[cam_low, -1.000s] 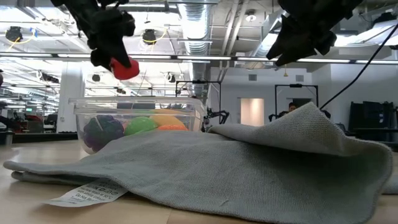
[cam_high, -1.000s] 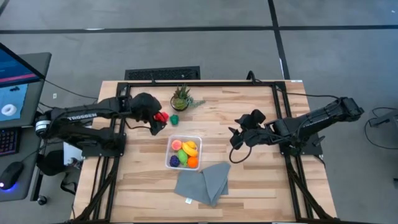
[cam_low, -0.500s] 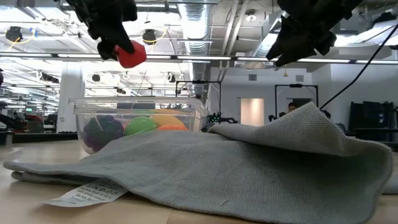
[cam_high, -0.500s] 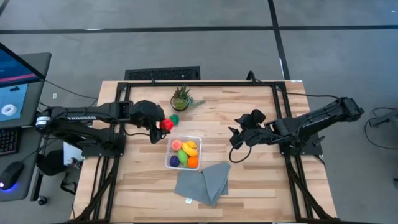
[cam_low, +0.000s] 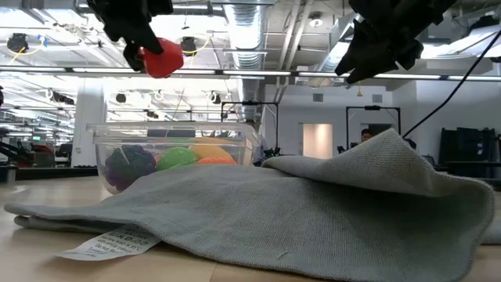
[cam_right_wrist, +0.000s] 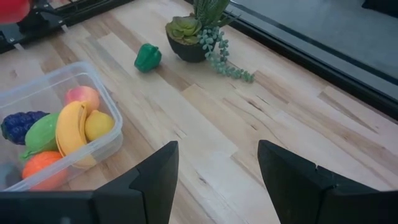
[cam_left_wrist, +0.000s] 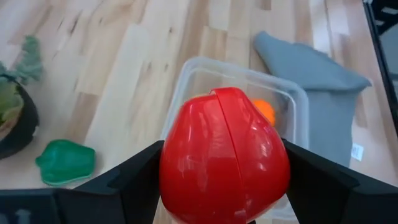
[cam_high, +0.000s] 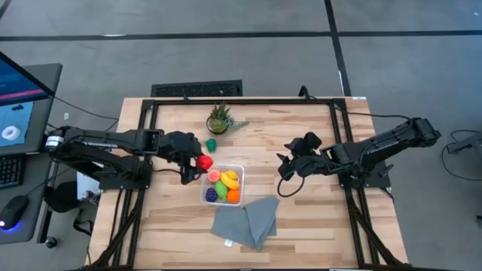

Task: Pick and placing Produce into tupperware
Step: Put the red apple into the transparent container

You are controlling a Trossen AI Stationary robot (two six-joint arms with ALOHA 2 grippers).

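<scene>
Just now the red fruit (cam_left_wrist: 224, 155) sits clamped in the left jaws (cam_high: 197, 162), above the near rim of the container (cam_high: 241, 169). Released here, it may clip that rim and roll onto the surface (cam_high: 301, 226). Right jaws (cam_high: 285, 167) hang apart, empty.

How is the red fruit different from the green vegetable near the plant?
The red fruit is held in the air by the left gripper near the tupperware; the green vegetable lies free on the table. The red fruit looks smooth and rounded; the green vegetable looks lobed. Neither is in the tupperware.
</scene>
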